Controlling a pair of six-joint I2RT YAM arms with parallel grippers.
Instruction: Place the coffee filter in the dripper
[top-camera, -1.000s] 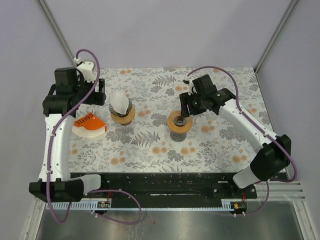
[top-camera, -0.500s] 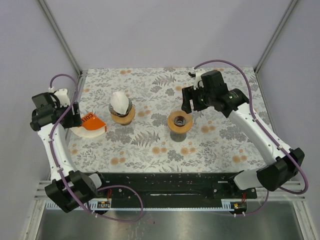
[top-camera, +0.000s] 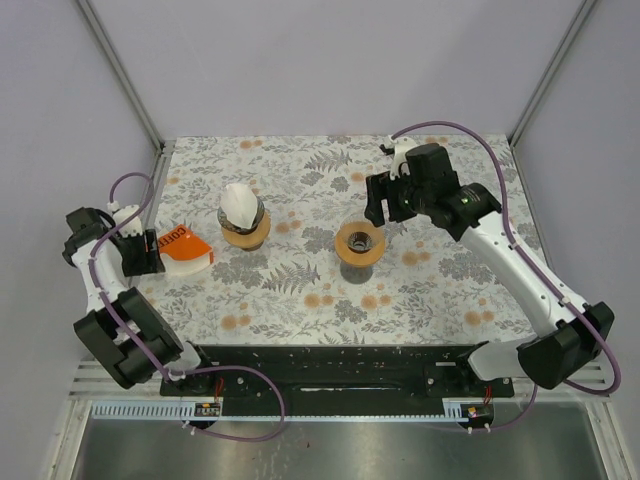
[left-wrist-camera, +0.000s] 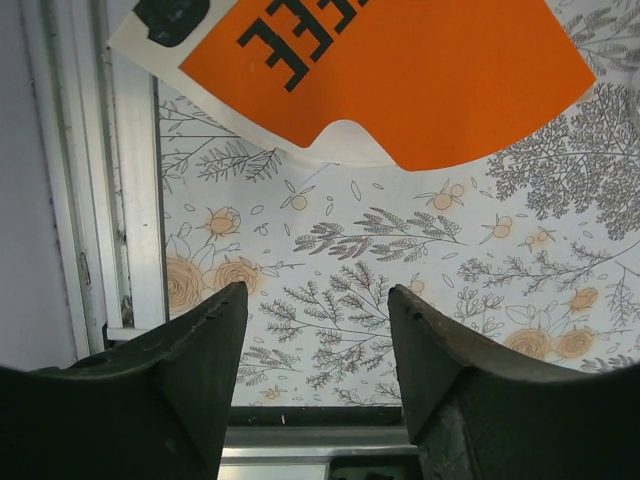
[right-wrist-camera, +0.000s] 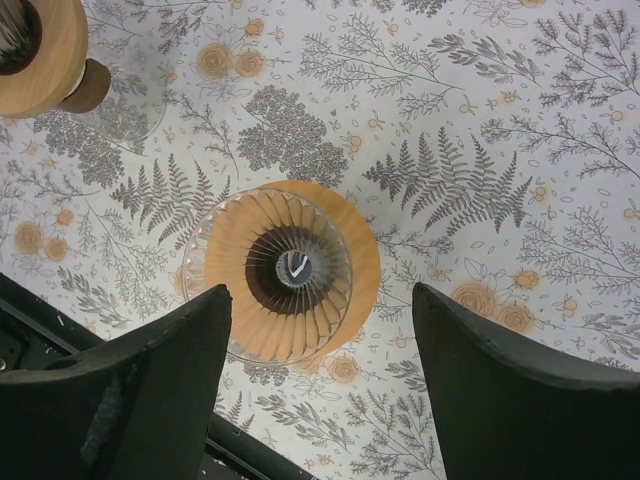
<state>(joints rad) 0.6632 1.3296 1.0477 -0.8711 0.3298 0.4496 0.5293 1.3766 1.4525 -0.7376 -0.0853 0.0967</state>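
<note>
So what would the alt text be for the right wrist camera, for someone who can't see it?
An empty glass dripper on a round orange-brown base sits on a floral tablecloth, seen from above between the spread dark fingers of the right pincer. Part of a second orange-brown stand shows at the top left.

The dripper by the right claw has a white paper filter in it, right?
No, that dripper by the right claw is empty, as the right wrist view shows looking down into it. The white paper filter sits in the other dripper.
</note>
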